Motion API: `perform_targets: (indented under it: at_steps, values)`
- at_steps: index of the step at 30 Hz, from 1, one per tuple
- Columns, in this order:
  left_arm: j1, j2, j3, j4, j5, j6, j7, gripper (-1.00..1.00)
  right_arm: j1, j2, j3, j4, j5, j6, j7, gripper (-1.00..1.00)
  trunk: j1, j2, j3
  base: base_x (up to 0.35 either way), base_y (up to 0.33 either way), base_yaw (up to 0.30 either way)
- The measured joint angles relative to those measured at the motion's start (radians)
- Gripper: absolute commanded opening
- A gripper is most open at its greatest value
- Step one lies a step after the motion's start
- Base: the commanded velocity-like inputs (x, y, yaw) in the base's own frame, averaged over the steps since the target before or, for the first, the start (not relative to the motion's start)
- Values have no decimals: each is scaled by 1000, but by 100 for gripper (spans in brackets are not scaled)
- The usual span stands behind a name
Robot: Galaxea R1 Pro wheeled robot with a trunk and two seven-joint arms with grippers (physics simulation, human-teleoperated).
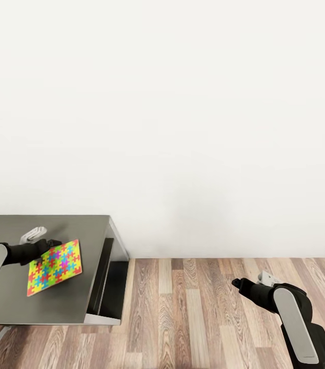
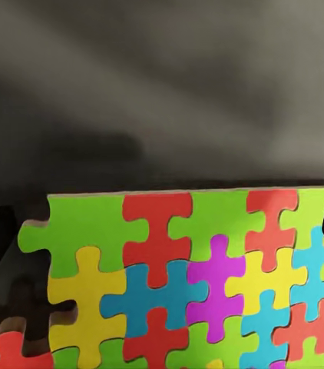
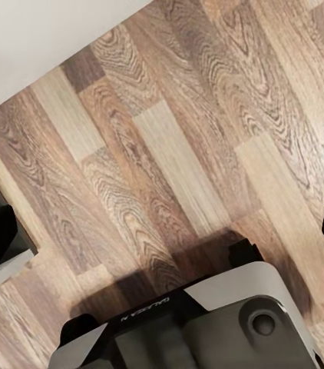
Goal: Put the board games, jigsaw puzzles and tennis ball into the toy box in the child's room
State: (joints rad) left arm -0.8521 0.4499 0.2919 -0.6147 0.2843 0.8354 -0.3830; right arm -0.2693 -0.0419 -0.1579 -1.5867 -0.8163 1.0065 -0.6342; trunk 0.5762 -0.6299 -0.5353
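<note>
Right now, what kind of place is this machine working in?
Probably a plain room in a home, rendered in a simulator. There is a bare white wall, a wood-plank floor, and a grey desk over which the left gripper holds a colourful jigsaw puzzle.

Free room and obstructions, as I see them from the head view:

- Wood-plank floor point(image 1: 198, 312): open between desk and my right arm; nothing stands on it.
- White wall point(image 1: 183, 102): closes off the whole far side.
- Dark-grey desk point(image 1: 80, 230): blocks my left side; its open side shelf point(image 1: 108, 277) faces the bare floor.
- Desk top: the jigsaw puzzle point(image 1: 55, 266) held by my left gripper point(image 1: 47, 244) covers the middle; bare surface beyond it toward the wall.
- Right gripper point(image 1: 244, 283): hangs over bare floor, well apart from the desk.
</note>
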Motion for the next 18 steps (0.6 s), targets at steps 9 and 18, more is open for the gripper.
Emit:
perform_targets:
  at_steps: [9,18]
  values:
    - [0,0,-2,-6,0,72,-37,100,0,1,0,1,0,0,0,100,0,0,0,0,0,0]
    - [0,0,-4,-6,1,96,-91,100,0,1,0,2,0,-1,0,100,0,0,0,0,0,0]
